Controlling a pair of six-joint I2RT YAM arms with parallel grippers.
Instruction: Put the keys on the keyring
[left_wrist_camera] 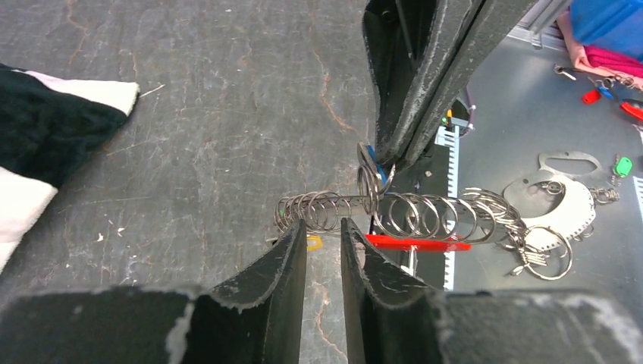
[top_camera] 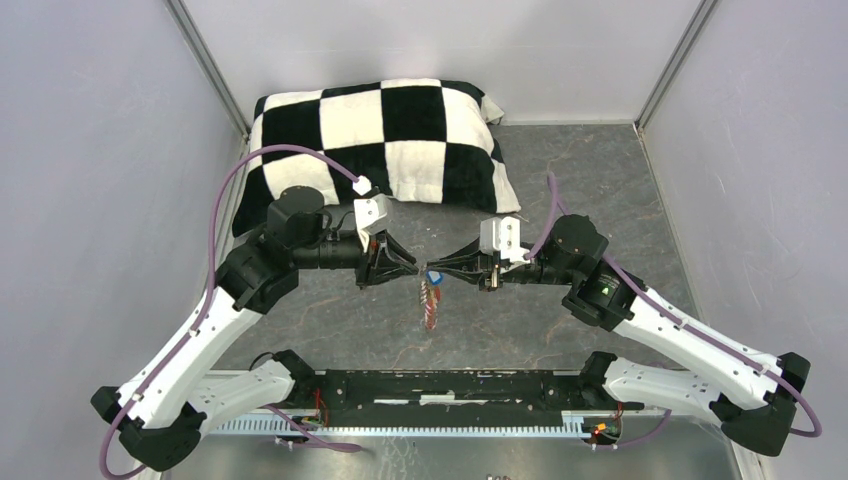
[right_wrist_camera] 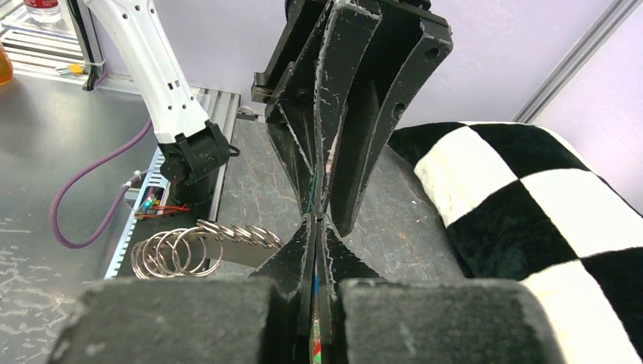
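Left pincer (left_wrist_camera: 324,227) fingers (left_wrist_camera: 292,254) fill the near edge of the left wrist view. A narrow gap between them holds nothing, and their tips sit just beside the keyring (left_wrist_camera: 425,216); whether they touch it is unclear. Right pincer (right_wrist_camera: 317,224) is clamped tight, pinching at the blue key (left_wrist_camera: 371,156) where it meets the ring, so the bunch hangs over the middle of the counter (left_wrist_camera: 189,114). Blue and a red key (left_wrist_camera: 417,243) seem threaded already. A yellow tag (left_wrist_camera: 313,243) peeks through, its attachment unclear. A green key (left_wrist_camera: 623,165) lies well apart on the near side, apparently not yet added.
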